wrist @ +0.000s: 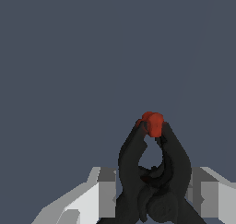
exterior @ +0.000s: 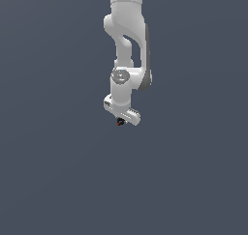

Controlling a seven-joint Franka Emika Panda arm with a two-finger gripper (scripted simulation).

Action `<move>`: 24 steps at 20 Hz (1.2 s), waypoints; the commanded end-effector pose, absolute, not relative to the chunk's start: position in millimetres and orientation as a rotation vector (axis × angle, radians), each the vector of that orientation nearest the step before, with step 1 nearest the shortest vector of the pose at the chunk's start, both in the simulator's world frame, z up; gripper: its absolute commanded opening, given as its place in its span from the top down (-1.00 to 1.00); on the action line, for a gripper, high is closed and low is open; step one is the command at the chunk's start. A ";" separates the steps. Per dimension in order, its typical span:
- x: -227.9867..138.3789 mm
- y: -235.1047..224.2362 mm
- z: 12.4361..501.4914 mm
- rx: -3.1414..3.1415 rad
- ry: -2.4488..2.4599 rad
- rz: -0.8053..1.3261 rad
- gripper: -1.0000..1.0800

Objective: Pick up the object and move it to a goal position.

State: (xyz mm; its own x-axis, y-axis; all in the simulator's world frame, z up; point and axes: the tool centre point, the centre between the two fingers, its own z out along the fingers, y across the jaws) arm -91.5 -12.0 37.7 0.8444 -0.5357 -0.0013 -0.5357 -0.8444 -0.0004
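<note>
The object (wrist: 154,172), a small black clamp-like thing with two dark limbs meeting at a red tip, is sitting between the gripper's (wrist: 152,191) fingers (wrist: 99,193), which are pressing against it from both sides, so the gripper is closed around it. In the wrist view its red tip is pointing away from the camera, and the black limbs are widening toward the fingers, leaving a gap between them. In the exterior view the object (exterior: 119,122) is showing only as a tiny dark speck with a red dot just under the gripper (exterior: 121,119), hanging from the white arm (exterior: 127,50), which is reaching down from the top of the picture against a plain grey-blue background.
</note>
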 end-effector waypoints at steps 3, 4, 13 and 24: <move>-98.4 -22.3 62.3 -3.015 0.877 0.001 1.00; -100.4 -25.2 69.0 -3.015 0.877 0.001 1.00; -117.6 -52.3 133.1 -3.015 0.878 0.001 1.00; -125.3 -67.4 168.5 -3.016 0.878 0.000 1.00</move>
State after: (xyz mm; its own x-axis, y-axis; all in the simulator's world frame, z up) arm -124.6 -66.5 166.4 0.8435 -0.5372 0.0004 -0.5372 -0.8435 -0.0005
